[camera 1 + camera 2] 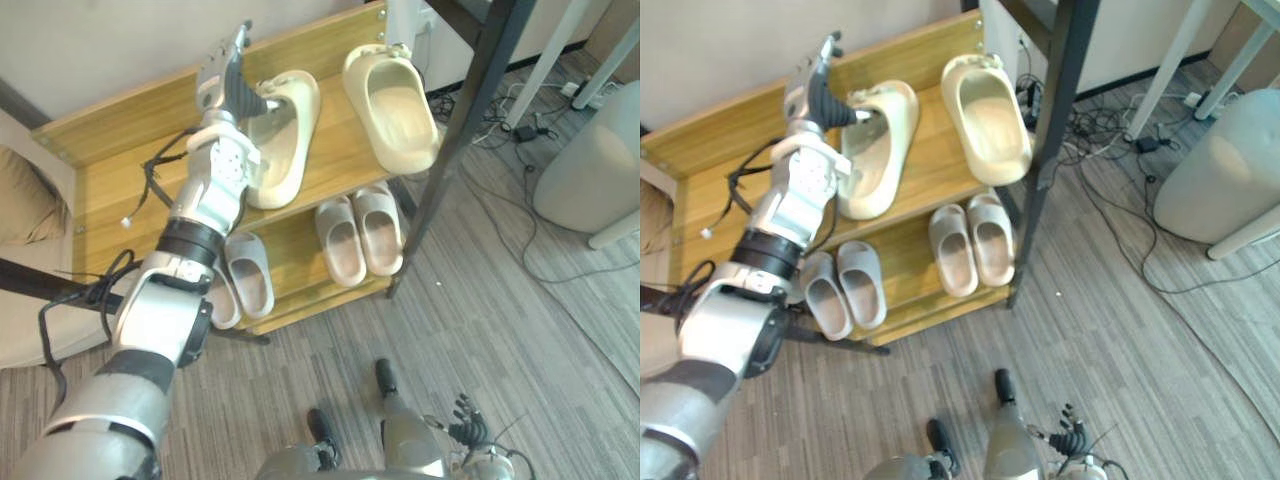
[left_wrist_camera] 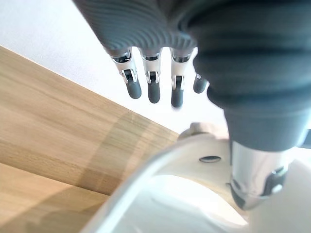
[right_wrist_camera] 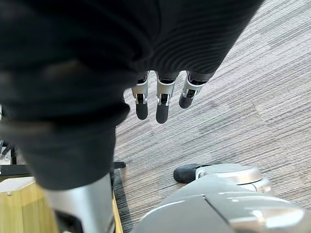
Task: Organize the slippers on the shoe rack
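Two smooth, moulded cream slippers lie on the top shelf of the wooden shoe rack [image 1: 110, 170]: the left slipper [image 1: 297, 112] and, well apart at the right end, the right slipper [image 1: 392, 105]. The left hand [image 1: 222, 80] hovers over the left one, fingers straight, thumb resting on its rounded strap. A beige pair [image 1: 360, 235] and a grey pair [image 1: 250, 275] occupy the lower shelf. The right hand [image 1: 466, 424] hangs relaxed above ribbed grey carpet [image 1: 480, 330].

Grey striped carpet [image 1: 480, 340] meets a pale wall [image 1: 90, 50] beside a black post [image 1: 470, 110].
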You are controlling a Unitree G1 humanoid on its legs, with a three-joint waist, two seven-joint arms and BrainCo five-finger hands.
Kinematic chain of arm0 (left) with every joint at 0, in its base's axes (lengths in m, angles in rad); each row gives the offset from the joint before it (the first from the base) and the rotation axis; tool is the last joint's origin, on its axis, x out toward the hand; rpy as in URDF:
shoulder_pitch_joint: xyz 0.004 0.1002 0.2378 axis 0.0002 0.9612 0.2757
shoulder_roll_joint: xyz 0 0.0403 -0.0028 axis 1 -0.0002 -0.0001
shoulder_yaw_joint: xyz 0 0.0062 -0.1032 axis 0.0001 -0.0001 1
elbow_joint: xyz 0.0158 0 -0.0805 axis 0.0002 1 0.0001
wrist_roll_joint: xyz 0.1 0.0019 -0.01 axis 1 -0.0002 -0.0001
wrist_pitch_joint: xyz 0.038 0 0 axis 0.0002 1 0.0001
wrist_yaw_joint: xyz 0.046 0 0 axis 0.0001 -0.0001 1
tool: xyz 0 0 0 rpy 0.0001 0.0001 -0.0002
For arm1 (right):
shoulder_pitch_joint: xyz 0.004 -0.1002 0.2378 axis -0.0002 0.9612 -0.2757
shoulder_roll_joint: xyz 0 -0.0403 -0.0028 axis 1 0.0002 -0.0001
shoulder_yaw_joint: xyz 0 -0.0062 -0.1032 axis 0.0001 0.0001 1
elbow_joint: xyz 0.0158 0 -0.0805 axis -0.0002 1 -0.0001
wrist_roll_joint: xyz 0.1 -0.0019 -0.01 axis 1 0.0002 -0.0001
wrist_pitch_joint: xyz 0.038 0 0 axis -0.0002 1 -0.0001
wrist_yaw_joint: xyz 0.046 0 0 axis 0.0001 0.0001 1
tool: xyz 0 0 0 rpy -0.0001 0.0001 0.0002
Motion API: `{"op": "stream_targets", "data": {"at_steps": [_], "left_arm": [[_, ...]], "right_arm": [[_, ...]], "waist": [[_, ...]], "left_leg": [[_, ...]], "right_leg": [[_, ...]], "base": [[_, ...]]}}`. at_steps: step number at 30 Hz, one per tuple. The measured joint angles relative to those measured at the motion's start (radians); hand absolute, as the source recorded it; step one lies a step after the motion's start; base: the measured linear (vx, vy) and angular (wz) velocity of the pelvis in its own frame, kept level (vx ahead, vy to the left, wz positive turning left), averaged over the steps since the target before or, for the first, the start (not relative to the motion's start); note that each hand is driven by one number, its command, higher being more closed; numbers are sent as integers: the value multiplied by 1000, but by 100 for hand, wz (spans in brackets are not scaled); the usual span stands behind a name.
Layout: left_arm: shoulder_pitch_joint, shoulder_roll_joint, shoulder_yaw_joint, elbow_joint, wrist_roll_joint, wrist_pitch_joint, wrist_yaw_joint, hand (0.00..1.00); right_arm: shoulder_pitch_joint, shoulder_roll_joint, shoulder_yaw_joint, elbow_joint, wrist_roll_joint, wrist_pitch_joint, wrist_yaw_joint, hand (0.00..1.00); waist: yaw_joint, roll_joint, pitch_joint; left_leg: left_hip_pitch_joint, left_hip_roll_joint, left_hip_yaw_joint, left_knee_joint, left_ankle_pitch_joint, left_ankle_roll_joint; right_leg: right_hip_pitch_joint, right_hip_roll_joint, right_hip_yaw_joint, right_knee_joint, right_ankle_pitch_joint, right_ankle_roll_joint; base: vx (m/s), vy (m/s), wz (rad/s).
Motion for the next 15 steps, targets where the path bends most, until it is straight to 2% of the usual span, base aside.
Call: {"op": "stream_targets", "data": {"at_steps": [8,15], "left_arm": [[3,-4,7,-14,-59,-2,1,0],[103,-50,63,-187,-205,-29,23,0]], "right_arm": [[-1,0,0,6,0,-1,-1,0],[-23,-3,2,47,-1,1,-2,0]], "waist": [[0,-1,0],[6,-6,-1]], "left_leg": [[1,-2,-16,0,3,4],[19,-3,-30,0,4,5]], "right_leg": [[9,-5,-14,0,0,1],[34,-8,-28,-1,-1,2]], "base": [[5,-4,6],[2,-1,5]]}}
